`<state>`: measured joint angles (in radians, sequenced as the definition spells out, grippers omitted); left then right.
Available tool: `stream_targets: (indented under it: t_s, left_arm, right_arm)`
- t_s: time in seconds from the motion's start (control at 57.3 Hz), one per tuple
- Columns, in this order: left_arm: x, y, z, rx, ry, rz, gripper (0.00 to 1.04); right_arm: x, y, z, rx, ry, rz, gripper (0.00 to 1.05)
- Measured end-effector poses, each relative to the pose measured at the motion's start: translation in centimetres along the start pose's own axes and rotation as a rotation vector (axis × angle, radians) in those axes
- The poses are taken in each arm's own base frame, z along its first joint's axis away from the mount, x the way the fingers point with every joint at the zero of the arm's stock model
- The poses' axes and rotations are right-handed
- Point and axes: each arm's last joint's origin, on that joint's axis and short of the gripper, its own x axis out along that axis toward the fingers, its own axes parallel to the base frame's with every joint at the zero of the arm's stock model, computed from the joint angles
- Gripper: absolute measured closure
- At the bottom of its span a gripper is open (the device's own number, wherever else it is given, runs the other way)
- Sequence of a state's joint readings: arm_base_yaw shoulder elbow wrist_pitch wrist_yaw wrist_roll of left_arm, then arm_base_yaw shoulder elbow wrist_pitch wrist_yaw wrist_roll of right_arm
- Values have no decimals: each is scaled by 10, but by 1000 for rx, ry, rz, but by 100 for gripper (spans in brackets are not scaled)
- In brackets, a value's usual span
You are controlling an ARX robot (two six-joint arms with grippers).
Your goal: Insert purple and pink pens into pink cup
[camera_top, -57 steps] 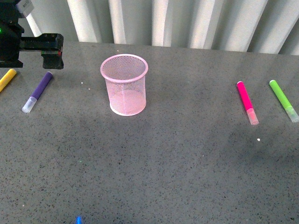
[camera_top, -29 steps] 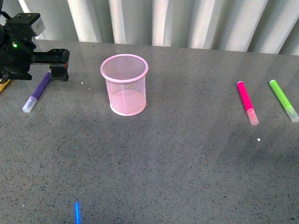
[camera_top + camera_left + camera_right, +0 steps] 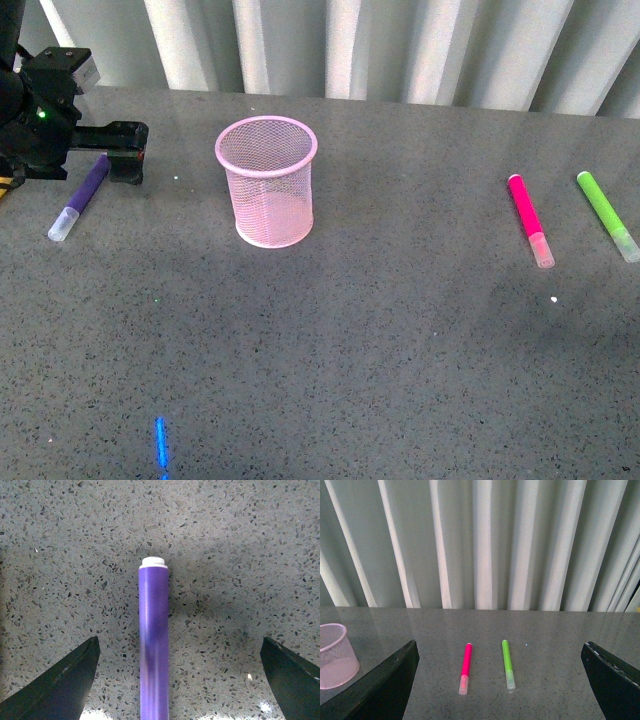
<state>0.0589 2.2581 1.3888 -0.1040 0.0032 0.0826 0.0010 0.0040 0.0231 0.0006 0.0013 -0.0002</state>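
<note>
A grey speckled table [image 3: 350,350] fills the scene, with a pale pleated curtain [image 3: 400,45] along its far edge.

At the far left the black left arm [image 3: 35,120] reaches in over the table. Its claw [image 3: 128,152] hangs over the far end of the purple pen [image 3: 82,197]. In the left wrist view the jaws stand wide apart, one on each side of the pen, and neither touches it.

The right claw [image 3: 500,644] shows only in its own wrist view. Its jaws are spread and hold nothing. From there it faces the pink pen and the green pen, with the curtain behind them.

The pink cup [image 3: 268,185] stands upright left of centre, toward the far side of the table. Its open mouth faces up, and no pen shows through the mesh.

The purple pen lies flat on the table left of the cup, well apart from it. Its whitish cap points near and left.

The pink pen [image 3: 527,218] lies flat at the far right, well apart from the cup, with its cap toward the near side. The green pen [image 3: 605,213] lies just right of it, almost parallel, its cap also toward the near side.

A small white speck [image 3: 553,298] sits on the table just near the pink pen's cap.
</note>
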Motion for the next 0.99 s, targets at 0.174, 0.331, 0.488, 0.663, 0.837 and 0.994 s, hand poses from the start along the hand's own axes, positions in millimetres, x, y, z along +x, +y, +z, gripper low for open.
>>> stream_targets:
  t_s: [0.174, 0.331, 0.488, 0.663, 0.837, 0.994]
  left_arm:
    - [6, 0, -2, 3, 9, 3, 7]
    - [9, 0, 1, 4, 15, 1, 7]
    - [12, 1, 5, 4, 19, 5, 8]
    - [14, 0, 9, 9, 17, 7, 32]
    - [15, 0, 8, 28, 19, 10, 57]
    - [15, 2, 7, 45, 28, 26, 79]
  right_arm:
    - [0, 0, 0, 0, 0, 0, 7]
    - [0, 0, 0, 0, 0, 0, 7]
    - [0, 0, 0, 0, 0, 0, 7]
    - [0, 0, 0, 0, 0, 0, 7]
    - [0, 0, 0, 0, 0, 0, 7]
    - [0, 0, 0, 0, 0, 0, 7]
